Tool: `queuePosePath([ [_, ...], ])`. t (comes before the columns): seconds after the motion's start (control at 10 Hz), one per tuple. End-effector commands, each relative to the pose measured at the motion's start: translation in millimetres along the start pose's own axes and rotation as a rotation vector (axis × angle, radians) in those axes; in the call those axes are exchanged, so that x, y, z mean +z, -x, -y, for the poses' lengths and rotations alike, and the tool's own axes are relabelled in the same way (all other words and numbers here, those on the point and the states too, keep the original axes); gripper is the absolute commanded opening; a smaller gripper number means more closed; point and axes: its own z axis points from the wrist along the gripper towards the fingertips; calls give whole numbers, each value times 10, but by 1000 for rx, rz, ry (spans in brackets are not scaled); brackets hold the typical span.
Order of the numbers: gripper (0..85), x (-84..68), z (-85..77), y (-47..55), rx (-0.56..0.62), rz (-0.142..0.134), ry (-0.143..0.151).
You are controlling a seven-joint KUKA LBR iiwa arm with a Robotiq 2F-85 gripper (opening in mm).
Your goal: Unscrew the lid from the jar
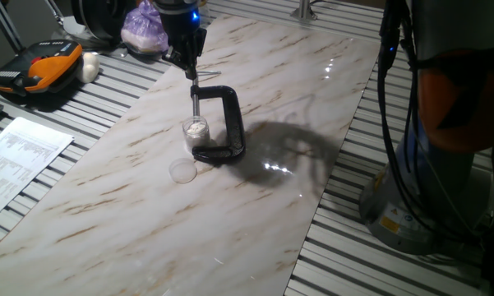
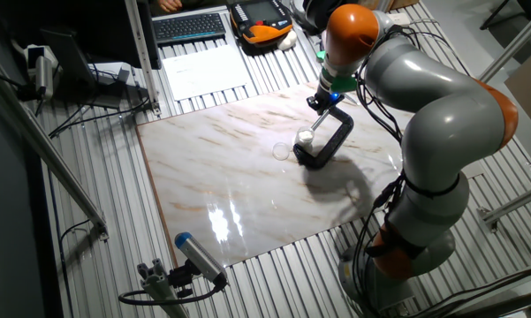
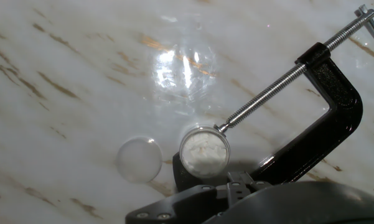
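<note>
On the marble desk [image 1: 131, 189], the lid [image 1: 182, 170] is lying flat by itself, just left of the jar and not touching it. In the hand view the lid [image 3: 139, 159] is showing as a pale translucent disc beside the jar [image 3: 204, 151]. The jar [image 1: 196, 130] is standing upright with its mouth open and white material showing inside. It is sitting between the foot and the screw tip of a black clamp [image 1: 226, 123], whose metal screw [image 3: 280, 83] is pressing against the jar's rim. The clamp is lying to the right of the jar, its curved frame resting on the desk. Above the clamp's screw end, the claw [image 1: 186, 59] is hanging over the desk, apart from the lid and the jar. It is holding nothing that can be seen; its fingers are fully shut. In the other fixed view, the arm [image 2: 433, 115] is arching over the right side of the desk.
</note>
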Motion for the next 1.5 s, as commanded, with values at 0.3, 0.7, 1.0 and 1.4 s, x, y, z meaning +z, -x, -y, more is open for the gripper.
queuePosePath([
  [0.3,0,-12,-8,-10,-1,3,-2],
  [0.7,0,-28,-11,-36,-1,10,-7],
  [1.0,0,-32,-20,-46,1,13,-10],
  [1.4,0,-27,-21,-38,-1,16,-13],
])
